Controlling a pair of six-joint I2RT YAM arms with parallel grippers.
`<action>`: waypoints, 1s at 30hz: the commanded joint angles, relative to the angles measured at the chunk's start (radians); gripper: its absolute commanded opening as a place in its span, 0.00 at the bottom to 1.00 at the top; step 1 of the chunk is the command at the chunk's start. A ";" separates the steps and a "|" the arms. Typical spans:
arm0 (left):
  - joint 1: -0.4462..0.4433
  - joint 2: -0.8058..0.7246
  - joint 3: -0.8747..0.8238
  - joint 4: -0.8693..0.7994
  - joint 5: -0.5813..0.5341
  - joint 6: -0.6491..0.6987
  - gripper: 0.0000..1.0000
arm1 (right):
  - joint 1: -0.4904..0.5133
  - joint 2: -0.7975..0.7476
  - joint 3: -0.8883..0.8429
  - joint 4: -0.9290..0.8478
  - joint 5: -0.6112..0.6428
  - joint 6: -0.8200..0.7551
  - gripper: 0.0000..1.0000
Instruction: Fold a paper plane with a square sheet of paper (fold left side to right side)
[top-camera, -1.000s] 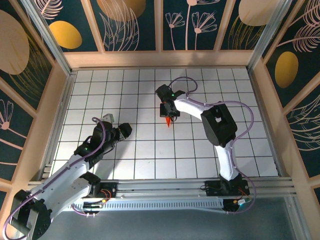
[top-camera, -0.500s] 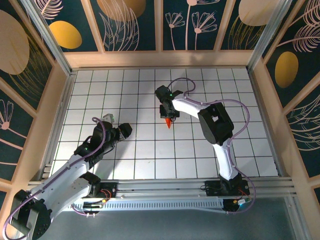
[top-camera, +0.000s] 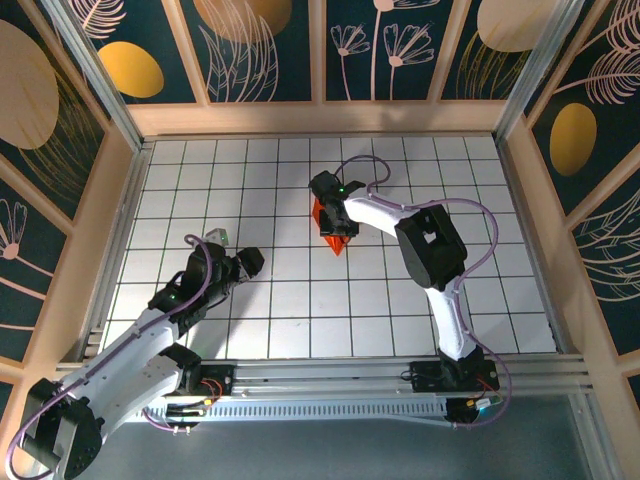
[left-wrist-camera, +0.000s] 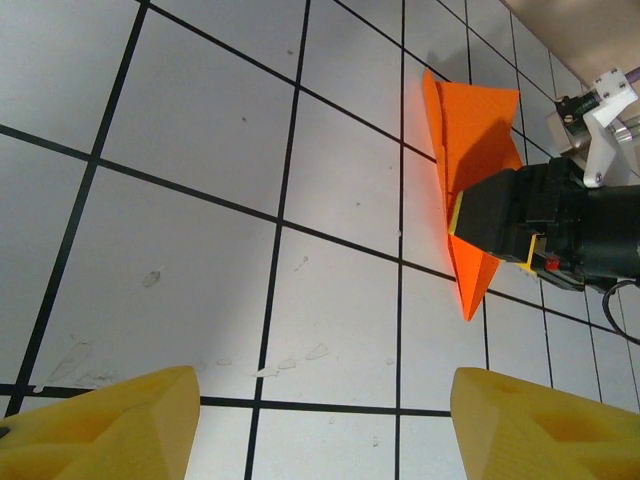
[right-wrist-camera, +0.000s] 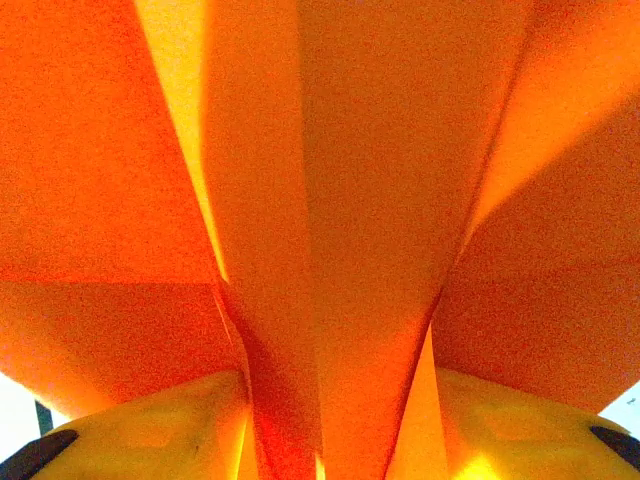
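Fingers (left-wrist-camera: 100, 425) of the left gripper (top-camera: 243, 262) stand wide apart, their yellow tips low at either side of the wrist view, with nothing between them but the bare white tiled floor (left-wrist-camera: 200, 200). Well ahead of those jaws and off to their right lies the paper plane (left-wrist-camera: 478, 130), bright orange and resting on the tiles. Its sharp nose is on the side nearer the left jaws and its broader end is away from them. Over its middle sits the right gripper (top-camera: 336, 228), jaws astride the plane's centre fold. Seen from the right wrist, the yellow pads (right-wrist-camera: 150, 430) are parted partway, one on each side of the fold, and the orange layers fan out loosely between and beyond them. Whether either pad presses on the paper I cannot tell.
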 joint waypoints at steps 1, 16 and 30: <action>0.005 0.023 0.048 -0.017 -0.002 0.023 0.69 | 0.003 -0.069 0.006 -0.026 0.045 0.000 0.49; 0.096 0.097 0.140 -0.040 0.048 0.063 0.75 | 0.034 -0.332 -0.053 -0.106 0.100 -0.026 0.63; 0.238 0.005 0.170 -0.024 -0.319 0.201 0.99 | -0.281 -1.046 -0.672 0.299 0.101 -0.200 0.90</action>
